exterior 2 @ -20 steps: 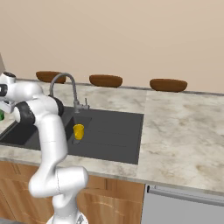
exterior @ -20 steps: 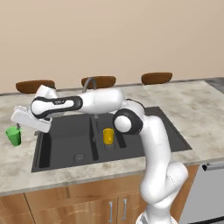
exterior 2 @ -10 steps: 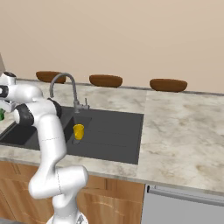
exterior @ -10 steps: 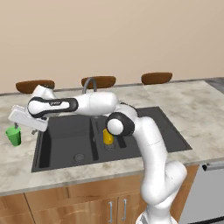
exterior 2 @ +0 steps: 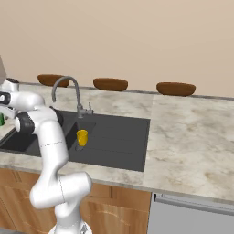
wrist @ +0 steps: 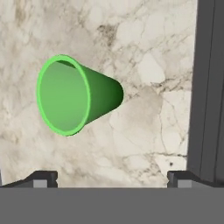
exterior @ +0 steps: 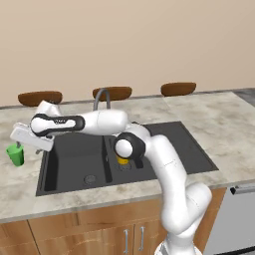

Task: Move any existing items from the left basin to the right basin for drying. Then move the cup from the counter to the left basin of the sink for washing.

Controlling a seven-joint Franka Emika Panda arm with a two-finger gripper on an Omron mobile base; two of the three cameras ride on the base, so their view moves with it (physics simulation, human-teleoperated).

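Note:
The green cup stands upright on the counter, just left of the sink. My gripper hangs open right above it, touching nothing. In the hand view the cup lies ahead of the open gripper, toward the left fingertip, with the sink's dark rim at the right. A green sliver of the cup shows at the frame edge. The left basin holds nothing. A yellow-orange cup stands in the right basin, partly behind my elbow.
The grey gooseneck faucet rises behind the sink divider. Brown stool tops line the far edge of the counter. A flat dark drainboard lies right of the basins. A dishwasher front sits at the lower right.
The arm has leaned further left, and the open hand has sunk a little closer over the green cup. The cups have not moved.

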